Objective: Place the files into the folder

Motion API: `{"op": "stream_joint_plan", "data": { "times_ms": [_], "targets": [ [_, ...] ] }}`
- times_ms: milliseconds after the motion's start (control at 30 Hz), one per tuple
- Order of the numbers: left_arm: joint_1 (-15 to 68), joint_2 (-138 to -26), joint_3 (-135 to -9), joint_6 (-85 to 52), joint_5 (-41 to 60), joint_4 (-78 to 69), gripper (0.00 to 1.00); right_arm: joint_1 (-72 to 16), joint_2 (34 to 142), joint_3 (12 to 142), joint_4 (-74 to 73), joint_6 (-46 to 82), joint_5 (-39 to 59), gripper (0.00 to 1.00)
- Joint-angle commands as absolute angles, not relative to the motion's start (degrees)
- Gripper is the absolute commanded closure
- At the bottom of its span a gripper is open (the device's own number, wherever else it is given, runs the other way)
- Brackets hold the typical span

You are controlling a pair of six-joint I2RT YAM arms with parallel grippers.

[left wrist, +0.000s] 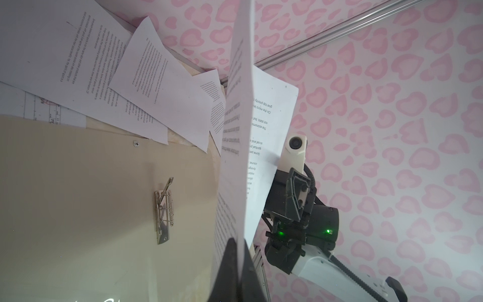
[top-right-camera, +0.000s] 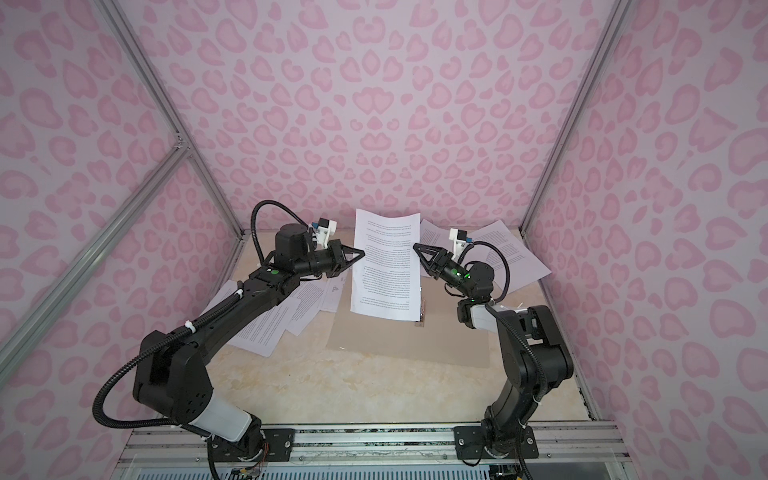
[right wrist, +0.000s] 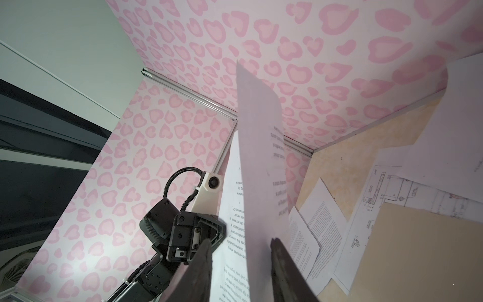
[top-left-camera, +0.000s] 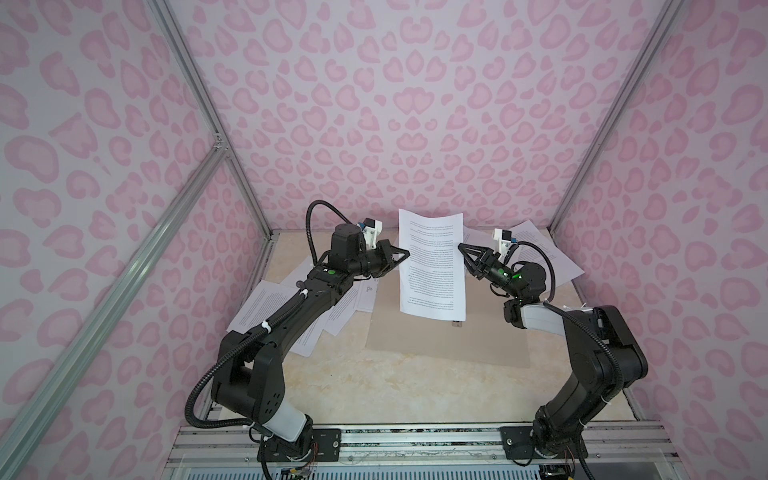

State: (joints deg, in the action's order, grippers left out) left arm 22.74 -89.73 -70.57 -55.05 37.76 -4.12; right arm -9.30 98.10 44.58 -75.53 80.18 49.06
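Closest up, an aluminium rail (top-left-camera: pixel 415 434) is run along the front of the marble-look table (top-left-camera: pixel 374 390). Past it, the folder (top-left-camera: pixel 449 345) is laid open flat, with loose files (top-left-camera: pixel 270 309) scattered beside it. One printed sheet (top-left-camera: pixel 432 266) is held upright over the folder. One side edge is pinched tight by the left gripper (top-left-camera: pixel 404 253); the other is only straddled by the right gripper (top-left-camera: pixel 461 247), jaws partly apart. The metal clip (left wrist: pixel 164 211) is left exposed on the folder. "give top priority" can be read on that sheet, fwiw.

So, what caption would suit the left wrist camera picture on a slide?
Left end effector pinching a printed sheet above the open folder.
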Motion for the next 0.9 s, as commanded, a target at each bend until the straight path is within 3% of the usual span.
{"op": "stream_joint_plan", "data": {
  "times_ms": [0,167,300,333,367,433,467,600,867],
  "targets": [
    [22.33,-87.95,-68.96,-56.79,39.67,-9.91,0.96,-10.05,96.95,44.56,-69.34,74.15,49.16,0.67],
    [21.53,-86.22,-67.27,-57.86,40.49,-12.05,0.96,-11.54,95.0,45.35,-59.99,67.1,48.63,0.77],
    [20.28,-85.09,-66.15,-57.56,40.95,-12.6,0.95,-12.39,94.16,46.03,-55.53,64.27,48.83,0.98],
    [19.85,-84.93,-65.79,-56.98,41.04,-12.42,0.89,-12.39,94.01,46.12,-55.14,64.01,49.01,1.0],
    [19.04,-84.33,-65.36,-55.13,40.77,-11.42,0.72,-12.39,93.78,46.2,-54.39,63.42,49.28,1.0],
    [17.39,-82.35,-64.08,-48.65,35.36,-3.36,0.2,-12.27,92.87,46.82,-50.22,60.73,48.94,1.0],
    [16.54,-80.99,-62.95,-45.26,30.36,2.1,0.02,-12.3,92.32,47.47,-46.83,58.38,48.24,1.0],
    [15.73,-80.33,-59.25,-35.92,20.06,15.82,0.02,-13.28,92.89,52.0,-36.15,50.58,45.7,1.0],
    [16.32,-89.35,-51.51,-34.49,23.04,17.44,0.02,-14.68,101.18,60.76,-26.76,39.26,38.66,1.0]
  ]
}}
